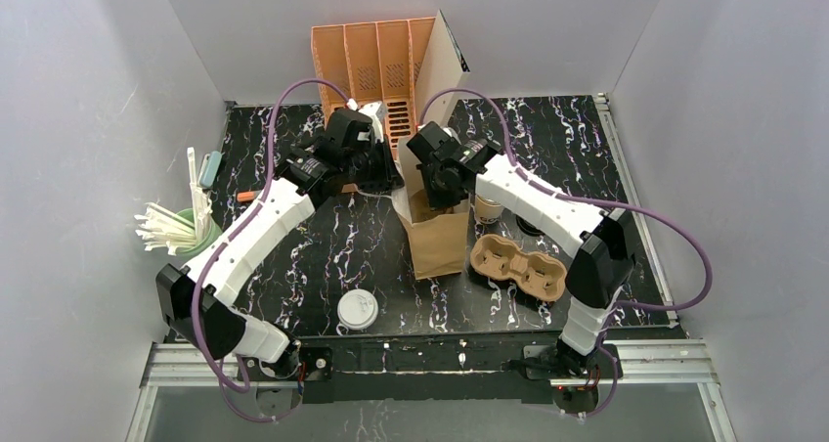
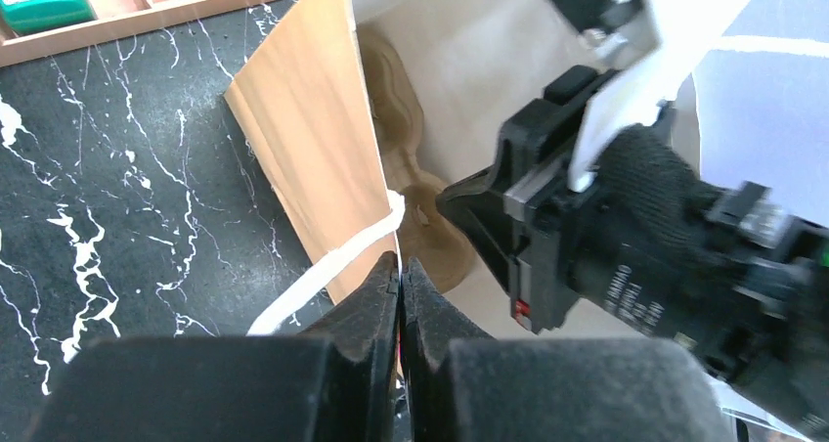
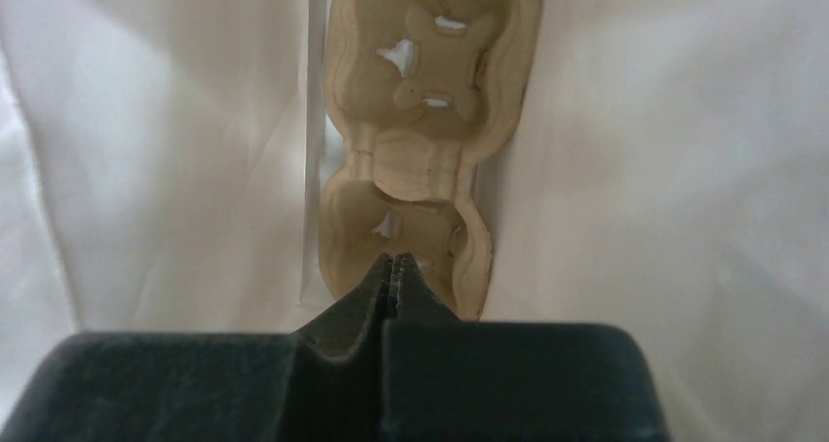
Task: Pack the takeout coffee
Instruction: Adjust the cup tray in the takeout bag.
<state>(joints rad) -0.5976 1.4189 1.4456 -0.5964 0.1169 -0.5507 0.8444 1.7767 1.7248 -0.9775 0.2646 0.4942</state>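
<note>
The takeout coffee, a small white paper cup (image 1: 487, 209), stands on the table just right of the brown paper bag (image 1: 437, 239), partly behind my right arm. My left gripper (image 2: 400, 263) is shut on the bag's left rim (image 2: 383, 229), with a thin paper edge between its fingers; it sits at the bag's upper left corner (image 1: 391, 181). My right gripper (image 3: 393, 259) is shut and empty, reaching down into the bag's mouth (image 1: 445, 188). Below it a cardboard cup carrier (image 3: 411, 149) lies on the bag's bottom.
A second cardboard carrier (image 1: 518, 266) lies on the table right of the bag. A flat white lid (image 1: 358, 309) sits near the front edge. A green cup of white straws (image 1: 186, 229) stands at the left, an orange organiser rack (image 1: 376, 66) at the back.
</note>
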